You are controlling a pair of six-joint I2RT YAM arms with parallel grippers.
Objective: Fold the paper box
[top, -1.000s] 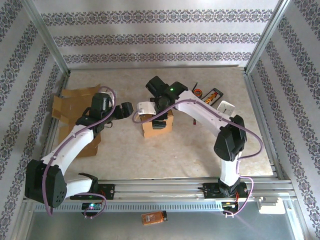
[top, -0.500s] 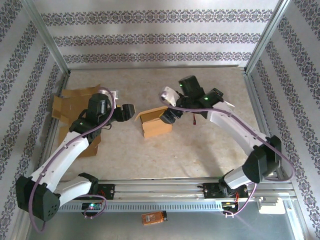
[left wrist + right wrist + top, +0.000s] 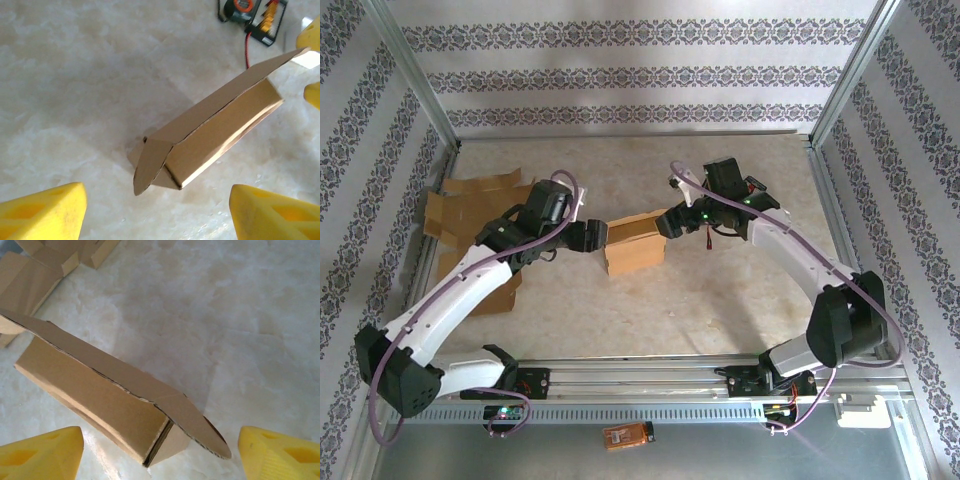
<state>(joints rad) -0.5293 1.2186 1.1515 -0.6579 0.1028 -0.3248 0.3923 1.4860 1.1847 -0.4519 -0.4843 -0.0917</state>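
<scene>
Paper box [image 3: 635, 244] at the centre of the table [image 3: 720, 300], partly formed. Its long lid flap [image 3: 110, 371] stands ajar above the body, and a rounded end tab [image 3: 150, 165] hangs loose. The left gripper [image 3: 592, 236] sits at the box's 9 o'clock and the right gripper [image 3: 670, 222] at its 2 o'clock. In each wrist view the yellow fingers [image 3: 45, 212] [image 3: 40, 455] are spread wide, clear of the cardboard and holding nothing. Judged from its thin walls, the box is light, fairly stiff along its panels and weak at the creases. It is likely to slide on the smooth tabletop unless one end is braced. The best purchase appears to be the free long edge of the lid, pressed down while the opposite end wall is steadied. Farther off, flat cardboard blanks [image 3: 470, 215] lie at 9 to 10 o'clock, and small gadgets [image 3: 252, 15] at 2 o'clock.
</scene>
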